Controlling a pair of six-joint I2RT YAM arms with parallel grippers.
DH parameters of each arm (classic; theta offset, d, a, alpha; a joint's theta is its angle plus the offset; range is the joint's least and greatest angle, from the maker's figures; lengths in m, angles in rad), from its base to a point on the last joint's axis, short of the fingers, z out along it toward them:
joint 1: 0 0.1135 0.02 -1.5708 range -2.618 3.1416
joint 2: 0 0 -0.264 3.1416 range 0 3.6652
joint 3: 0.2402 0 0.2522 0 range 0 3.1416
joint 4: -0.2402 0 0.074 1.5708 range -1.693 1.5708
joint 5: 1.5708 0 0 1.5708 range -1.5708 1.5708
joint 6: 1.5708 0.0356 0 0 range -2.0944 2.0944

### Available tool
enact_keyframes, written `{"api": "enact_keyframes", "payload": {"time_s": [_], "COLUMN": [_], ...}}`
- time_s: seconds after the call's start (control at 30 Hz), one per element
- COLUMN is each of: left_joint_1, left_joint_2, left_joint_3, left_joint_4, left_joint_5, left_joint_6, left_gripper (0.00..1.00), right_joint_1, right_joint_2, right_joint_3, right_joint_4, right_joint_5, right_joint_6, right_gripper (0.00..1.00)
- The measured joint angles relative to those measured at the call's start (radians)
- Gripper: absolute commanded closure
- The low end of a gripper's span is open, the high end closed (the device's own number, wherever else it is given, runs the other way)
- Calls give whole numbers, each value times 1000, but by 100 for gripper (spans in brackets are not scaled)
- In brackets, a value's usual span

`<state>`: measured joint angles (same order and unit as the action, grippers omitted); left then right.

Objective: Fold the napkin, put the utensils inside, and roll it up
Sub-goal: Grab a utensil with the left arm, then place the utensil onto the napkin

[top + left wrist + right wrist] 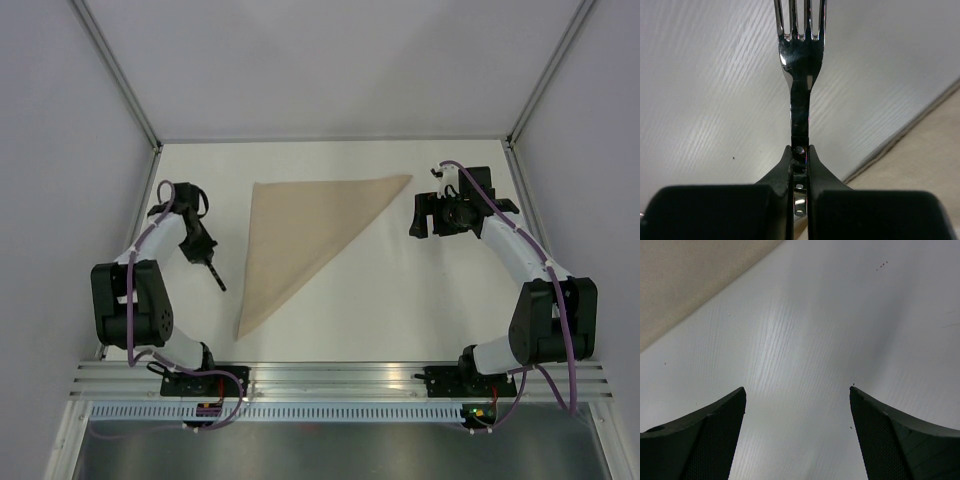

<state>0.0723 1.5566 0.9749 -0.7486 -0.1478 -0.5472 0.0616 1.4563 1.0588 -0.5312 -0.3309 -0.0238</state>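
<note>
Napkin [305, 230] lay folded into a triangle mid-table. My left gripper [800, 152] was clamped on the fork [801, 70], left of the cloth. My right gripper [797, 400] hung spread wide, empty, over the table [840, 315].

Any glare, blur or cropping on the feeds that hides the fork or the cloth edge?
Left wrist: the slim silver metal fork mirrors bright and dark patches, tine tips cropped at the top, black left claw blurred up close. Right wrist: pale sheen on the white table, tan cloth napkin soft-edged. Top external: even light, faint shadows, no glare.
</note>
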Motion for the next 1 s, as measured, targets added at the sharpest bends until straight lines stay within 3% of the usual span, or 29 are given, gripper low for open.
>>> {"api": "enact_keyframes", "payload": {"time_s": [0.27,0.43,0.6,0.83,1.0], "left_joint_1": [-30,-236,-472,-599,-655], "left_joint_2": [-51,-34,138,404,501], "left_joint_3": [230,318,463,567,608], "left_joint_4": [25,66,88,82,76], "left_joint_5": [12,64,168,280,322], "left_joint_6": [164,326,489,605,637], "left_gripper": [98,98,98,98,98], "right_joint_1": [0,0,0,0,0], "right_joint_2": [-1,-37,-106,-150,-150], "right_joint_3": [0,-2,-10,-21,-32], "right_joint_4": [0,4,28,65,72], "right_joint_5": [0,9,40,90,119], "right_joint_6": [0,-6,-8,-13,-21], "right_gripper": [11,11,11,10,10]}}
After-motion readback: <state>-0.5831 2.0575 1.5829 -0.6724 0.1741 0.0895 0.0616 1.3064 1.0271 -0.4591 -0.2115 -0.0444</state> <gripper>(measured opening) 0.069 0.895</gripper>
